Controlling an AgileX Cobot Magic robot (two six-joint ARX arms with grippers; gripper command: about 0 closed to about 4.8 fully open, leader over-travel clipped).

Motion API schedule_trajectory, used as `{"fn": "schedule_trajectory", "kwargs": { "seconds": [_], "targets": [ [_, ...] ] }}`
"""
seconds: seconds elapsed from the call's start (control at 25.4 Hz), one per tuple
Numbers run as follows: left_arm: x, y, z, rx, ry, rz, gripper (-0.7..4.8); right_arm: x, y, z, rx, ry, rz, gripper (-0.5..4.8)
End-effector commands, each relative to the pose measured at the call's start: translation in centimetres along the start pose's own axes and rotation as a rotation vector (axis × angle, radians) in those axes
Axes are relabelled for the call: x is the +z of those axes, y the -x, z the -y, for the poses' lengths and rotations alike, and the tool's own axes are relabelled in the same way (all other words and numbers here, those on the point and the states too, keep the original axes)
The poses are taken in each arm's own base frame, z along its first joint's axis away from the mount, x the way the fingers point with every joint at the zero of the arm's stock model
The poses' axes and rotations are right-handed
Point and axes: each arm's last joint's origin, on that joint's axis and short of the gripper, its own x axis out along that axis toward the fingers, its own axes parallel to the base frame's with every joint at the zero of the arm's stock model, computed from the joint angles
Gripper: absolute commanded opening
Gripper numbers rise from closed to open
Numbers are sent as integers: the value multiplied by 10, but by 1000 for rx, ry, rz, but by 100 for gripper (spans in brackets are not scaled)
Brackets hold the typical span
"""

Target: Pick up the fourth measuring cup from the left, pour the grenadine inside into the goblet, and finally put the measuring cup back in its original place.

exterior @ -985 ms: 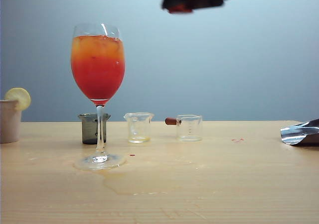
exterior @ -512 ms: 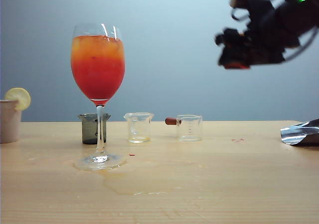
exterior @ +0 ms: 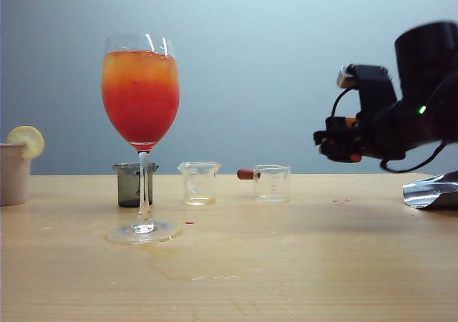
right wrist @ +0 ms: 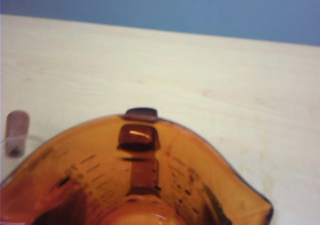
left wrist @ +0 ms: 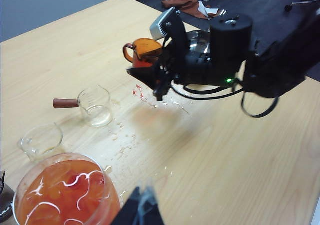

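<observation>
The amber-brown measuring cup (left wrist: 145, 49) is held upright above the table, with my right gripper (exterior: 335, 142) shut on it, right of the row of small cups. In the right wrist view the cup (right wrist: 140, 180) fills the foreground and hides the fingers; a film of dark red grenadine (right wrist: 150, 216) clings to its bottom. The goblet (exterior: 141, 93) stands at the left, orange on top and red grenadine (exterior: 140, 114) below. My left gripper (left wrist: 142, 211) hovers beside the goblet's rim (left wrist: 65, 195), its fingertips together and holding nothing.
Behind the goblet stand a smoky grey cup (exterior: 132, 185), a clear cup (exterior: 199, 183) and a clear cup with a brown handle (exterior: 270, 184). A wet spill (exterior: 193, 259) spreads from the goblet's foot. Red drops (exterior: 341, 202), a shiny metal piece (exterior: 430, 192) and a lemon-topped beige cup (exterior: 14, 173) flank them.
My right arm has come down from the top of the exterior view, moving right and lower with the amber cup. Goblet and small cups have not moved.
</observation>
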Motion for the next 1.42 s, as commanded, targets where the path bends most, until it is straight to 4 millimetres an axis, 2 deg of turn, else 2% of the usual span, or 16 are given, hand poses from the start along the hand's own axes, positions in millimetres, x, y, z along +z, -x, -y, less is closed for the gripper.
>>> {"fn": "schedule_trajectory", "kwargs": {
  "seconds": [0.04, 0.32, 0.43, 0.99, 1.14, 1.18, 1.26, 1.3, 1.34, 1.42],
  "targets": [
    [1, -4, -1, 0, 3, -1, -5, -9, -19, 1, -2, -6, 45, 84],
    [-2, -11, -3, -2, 8, -33, -5, -16, -46, 2, -7, -7, 48, 84],
    [-2, -12, -3, -2, 9, -38, -5, -18, -50, 2, -7, -7, 40, 84],
    [-5, -12, -3, -5, 18, -69, -5, -56, -55, 2, -4, -10, -99, 84],
    [-7, -12, -3, -6, 22, -82, -5, -55, -56, 2, -3, -11, -89, 87],
    [-7, -12, -3, -6, 22, -82, -5, -54, -56, 2, -3, -10, -86, 108],
    [-7, -12, -3, -6, 22, -81, -5, -52, -55, 2, -3, -11, -82, 217],
    [-7, -12, -3, -6, 22, -82, -5, -51, -55, 2, -4, -15, -78, 324],
    [-7, -12, -3, -6, 22, -81, -5, -49, -55, 2, -4, -27, -76, 382],
    [-7, -12, -3, -7, 22, -82, -5, -47, -54, 2, -4, -37, -81, 435]
  ]
}}
